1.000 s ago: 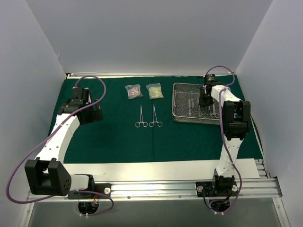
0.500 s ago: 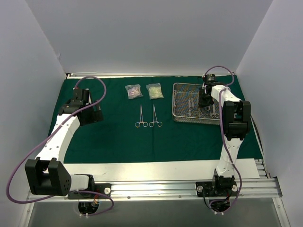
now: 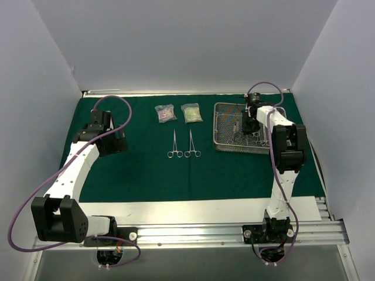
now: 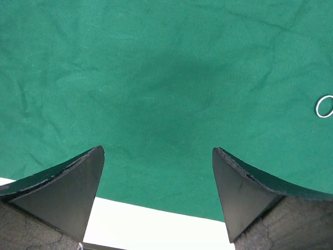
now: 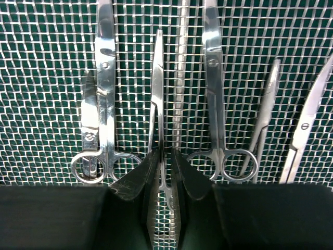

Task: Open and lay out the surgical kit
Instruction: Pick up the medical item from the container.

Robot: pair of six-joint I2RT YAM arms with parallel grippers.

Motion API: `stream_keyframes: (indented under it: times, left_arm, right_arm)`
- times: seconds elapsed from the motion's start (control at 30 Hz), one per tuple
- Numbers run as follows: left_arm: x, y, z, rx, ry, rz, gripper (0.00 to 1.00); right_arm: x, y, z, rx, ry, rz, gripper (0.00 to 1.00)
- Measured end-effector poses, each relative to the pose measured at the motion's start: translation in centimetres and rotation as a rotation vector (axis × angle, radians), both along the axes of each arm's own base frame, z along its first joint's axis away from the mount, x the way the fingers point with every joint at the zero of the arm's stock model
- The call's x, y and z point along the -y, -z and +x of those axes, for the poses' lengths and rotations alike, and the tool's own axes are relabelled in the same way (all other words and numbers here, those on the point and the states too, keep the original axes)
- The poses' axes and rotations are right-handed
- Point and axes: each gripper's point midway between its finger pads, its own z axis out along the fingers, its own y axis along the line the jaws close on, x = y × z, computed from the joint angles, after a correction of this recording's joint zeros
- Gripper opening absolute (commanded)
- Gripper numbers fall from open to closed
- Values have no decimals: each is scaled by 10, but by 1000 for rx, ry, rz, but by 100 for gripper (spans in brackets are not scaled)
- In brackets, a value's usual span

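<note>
Right wrist view, lower centre: right gripper (image 5: 165, 156) pinches a slim steel instrument (image 5: 157, 88), whose tip could snag the silver wire-mesh tray (image 5: 41, 78).

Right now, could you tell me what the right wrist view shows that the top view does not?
Only the right wrist: the right pincer shut on a slim instrument, with scissors beside it. Only the top: two clamps and two packets laid out on the cloth, plus the left arm. Both: the mesh tray holding instruments.
</note>
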Motion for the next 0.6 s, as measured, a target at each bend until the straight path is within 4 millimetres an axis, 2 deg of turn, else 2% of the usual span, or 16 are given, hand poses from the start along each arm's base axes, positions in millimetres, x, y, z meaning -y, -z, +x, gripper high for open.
stream_keyframes:
  times: [0.23,0.3,0.4,0.6]
  left_arm:
    - [0,2,-1,-5,0,0,94]
    - [0,2,-1,-5,0,0,94]
    - [0,2,-1,-5,0,0,94]
    - [0,0,-1,1,0,0,94]
  right_arm:
    - [-3,3,0,-2,-7,-13,11]
    - [-3,3,1,-3,-7,-13,9]
    - [-4,3,2,-2,-7,-7,0]
    - [-3,2,2,1,-6,-8,0]
